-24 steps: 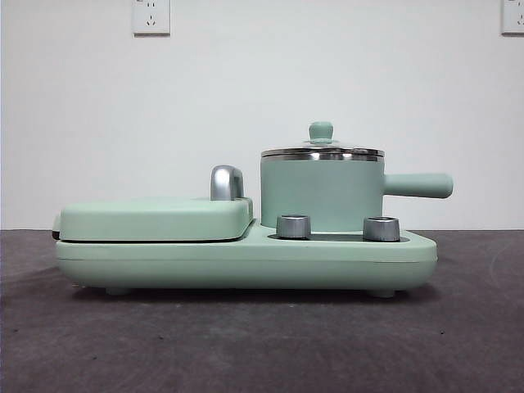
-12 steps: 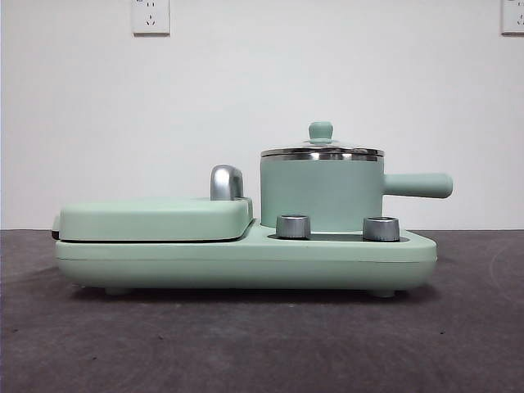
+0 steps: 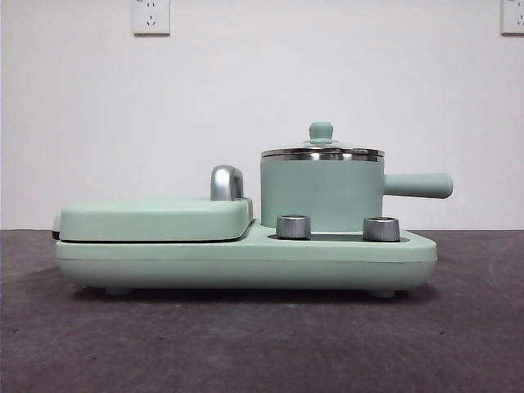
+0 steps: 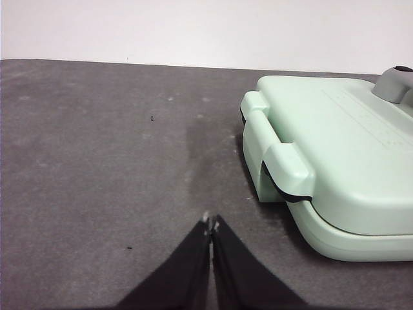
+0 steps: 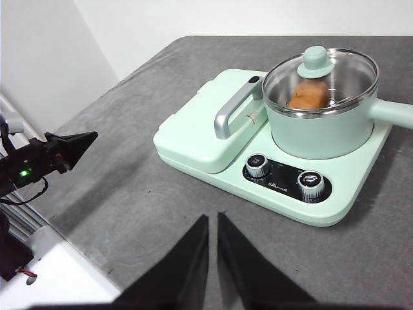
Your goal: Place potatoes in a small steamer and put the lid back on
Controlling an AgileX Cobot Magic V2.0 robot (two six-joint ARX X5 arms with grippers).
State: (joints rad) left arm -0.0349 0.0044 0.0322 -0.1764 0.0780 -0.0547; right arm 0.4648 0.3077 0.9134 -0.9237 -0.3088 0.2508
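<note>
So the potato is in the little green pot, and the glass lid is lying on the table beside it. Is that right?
Not quite. The potato is in the little green pot, but the glass lid sits on the pot, not on the table. The right wrist view shows it.

Three views: one low and level, two from the wrists.
Front camera faces the cooker (image 3: 246,254) side-on, close; the right wrist looks down on it; the left wrist sees its end.

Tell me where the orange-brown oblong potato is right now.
In the right wrist view, the orange-brown oblong potato lies inside the small mint-green steamer pot, seen through the clear glass lid sitting on the pot's rim.
</note>
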